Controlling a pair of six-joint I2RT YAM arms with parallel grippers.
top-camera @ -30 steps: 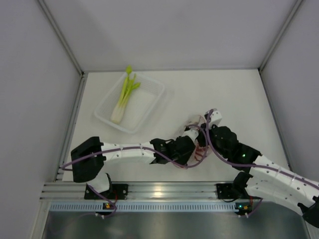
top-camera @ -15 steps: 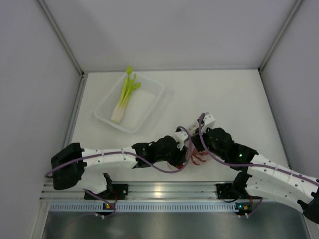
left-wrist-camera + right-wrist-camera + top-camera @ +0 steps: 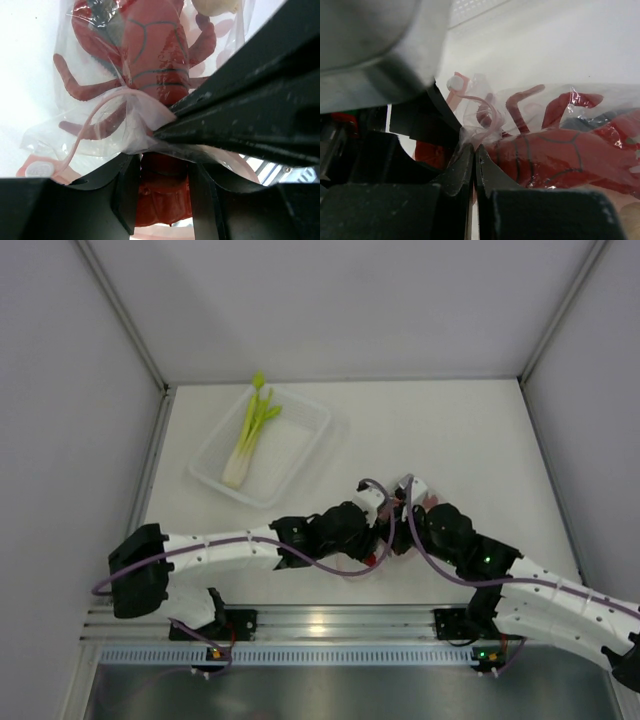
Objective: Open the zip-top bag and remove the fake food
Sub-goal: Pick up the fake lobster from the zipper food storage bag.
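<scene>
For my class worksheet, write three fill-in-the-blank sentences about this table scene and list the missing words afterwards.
1. The green-and-white leek lies in the clear ___.
2. The red toy between the left gripper's fingers is a ___.
3. The right gripper is shut on the plastic of the zip-top ___.
Missing words: tray; lobster; bag.

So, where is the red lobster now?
The red lobster lies in the zip-top bag, centre of the left wrist view, its tail between the fingers of the left pincer; the right pincer pinches the bag's edge right of it.
</scene>
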